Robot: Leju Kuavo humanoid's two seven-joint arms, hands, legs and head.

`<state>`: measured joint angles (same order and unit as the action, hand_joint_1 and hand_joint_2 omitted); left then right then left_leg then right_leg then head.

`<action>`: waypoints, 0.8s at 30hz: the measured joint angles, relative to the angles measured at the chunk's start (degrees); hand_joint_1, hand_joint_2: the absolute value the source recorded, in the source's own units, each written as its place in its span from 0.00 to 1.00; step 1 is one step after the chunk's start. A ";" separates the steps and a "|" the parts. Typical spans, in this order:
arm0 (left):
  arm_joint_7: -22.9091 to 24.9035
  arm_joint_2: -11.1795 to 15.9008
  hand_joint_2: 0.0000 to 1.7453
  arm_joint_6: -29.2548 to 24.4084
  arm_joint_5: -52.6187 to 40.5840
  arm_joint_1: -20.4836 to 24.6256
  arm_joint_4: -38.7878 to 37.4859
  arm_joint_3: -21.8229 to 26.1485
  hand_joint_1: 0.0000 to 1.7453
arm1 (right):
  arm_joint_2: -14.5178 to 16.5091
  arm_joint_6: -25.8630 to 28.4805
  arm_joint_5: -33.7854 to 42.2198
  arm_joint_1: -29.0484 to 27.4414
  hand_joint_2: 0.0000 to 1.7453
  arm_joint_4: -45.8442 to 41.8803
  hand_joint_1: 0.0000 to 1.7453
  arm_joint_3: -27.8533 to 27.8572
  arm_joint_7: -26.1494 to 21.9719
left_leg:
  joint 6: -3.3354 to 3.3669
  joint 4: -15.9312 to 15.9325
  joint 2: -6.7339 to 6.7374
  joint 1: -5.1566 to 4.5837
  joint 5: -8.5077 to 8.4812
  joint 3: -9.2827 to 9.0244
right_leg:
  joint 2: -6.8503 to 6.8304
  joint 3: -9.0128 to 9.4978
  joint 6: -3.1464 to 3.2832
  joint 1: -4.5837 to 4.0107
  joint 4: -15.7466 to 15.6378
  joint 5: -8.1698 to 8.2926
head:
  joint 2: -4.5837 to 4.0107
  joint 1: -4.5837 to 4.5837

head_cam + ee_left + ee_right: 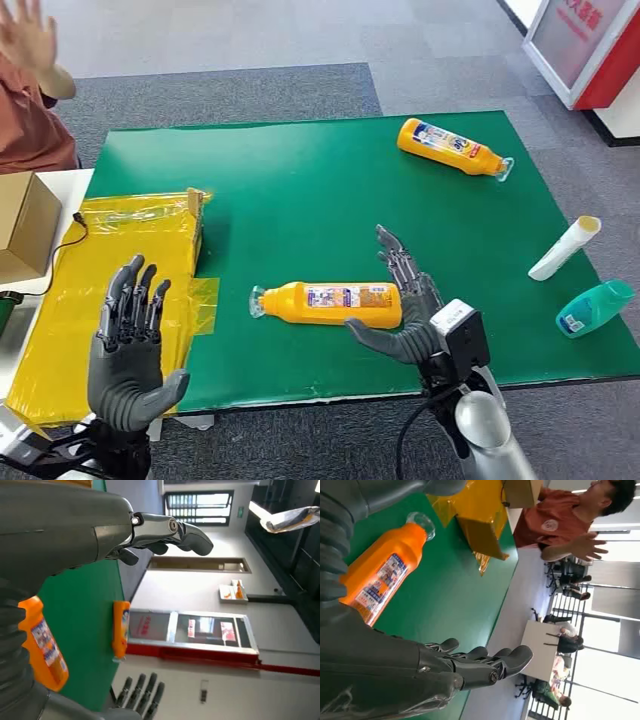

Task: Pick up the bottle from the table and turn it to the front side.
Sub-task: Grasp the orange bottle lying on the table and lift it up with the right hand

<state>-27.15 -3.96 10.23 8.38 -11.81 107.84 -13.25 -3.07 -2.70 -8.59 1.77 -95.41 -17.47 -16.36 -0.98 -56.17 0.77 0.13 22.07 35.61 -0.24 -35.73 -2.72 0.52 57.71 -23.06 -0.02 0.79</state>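
Far left in the head view: a person in a rust-red top (26, 120) with one hand raised (29, 40), sitting behind a white side table (64, 190) that carries a brown cardboard box (26, 225).

A crinkled yellow plastic sheet (113, 290) covers the left end of the green table mat (317, 190), with a black cable (68, 245) running onto it.

Left hand (130, 345) is raised over the yellow sheet, near the front edge. Palm upright, fingers straight up and spread, thumb out to the side. Released, nothing in it.

Centre, near the front edge: orange plastic bottle with a printed label and clear cap (328, 303), lying on its side on the mat, cap pointing toward the yellow sheet, label facing up. The right wrist view shows the same bottle (384, 572) flat on the mat, label visible.

Right hand (404, 300) is at the bottle's base end. Fingers extended behind the base, thumb out along the near side by the bottle's lower edge. Fingers apart, not wrapped around the bottle; contact with the bottle cannot be told.

Back right of the mat: a second orange bottle of the same kind (453, 147), also on its side, cap pointing right, well apart from the first.

Right edge of the mat: a white tube-shaped bottle (564, 248) lying tilted, and just in front of it a teal plastic bottle (595, 307) on its side.

Beyond the table, top right: a red-and-white panel (585, 45) on the grey floor.
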 joint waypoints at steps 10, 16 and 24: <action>0.72 0.09 1.00 -12.09 -17.03 -0.40 -0.02 1.19 0.00 | -2.29 6.42 -25.63 -0.05 1.00 -2.17 0.00 -1.11 9.54 | 0.00 0.00 0.00 0.00 0.00 0.00 | 0.00 0.01 0.00 0.00 0.00 0.00 | 0.00 0.00; 1.19 -0.13 1.00 -12.05 -18.61 -0.23 0.19 1.40 0.00 | -3.23 8.01 -45.84 1.60 1.00 -2.41 0.00 -4.46 21.08 | -0.01 0.00 0.00 0.00 -0.02 0.00 | 0.00 0.02 0.00 -0.01 0.01 0.01 | 0.00 0.00; 3.31 -1.39 1.00 -10.22 -18.48 1.10 0.26 1.42 0.00 | -3.56 7.89 -65.31 6.30 1.00 2.99 0.00 -10.16 30.51 | -0.01 0.00 0.00 0.00 -0.05 0.00 | -0.01 0.03 -0.01 0.00 0.00 0.03 | 0.00 0.00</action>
<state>-23.84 -5.35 0.01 -10.10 -10.71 108.10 -11.82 -6.63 5.20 -73.89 8.07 -92.42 -27.63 14.15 -0.99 -56.17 0.76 0.13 22.02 35.61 -0.25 -35.70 -2.73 0.52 57.72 -23.03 -0.02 0.79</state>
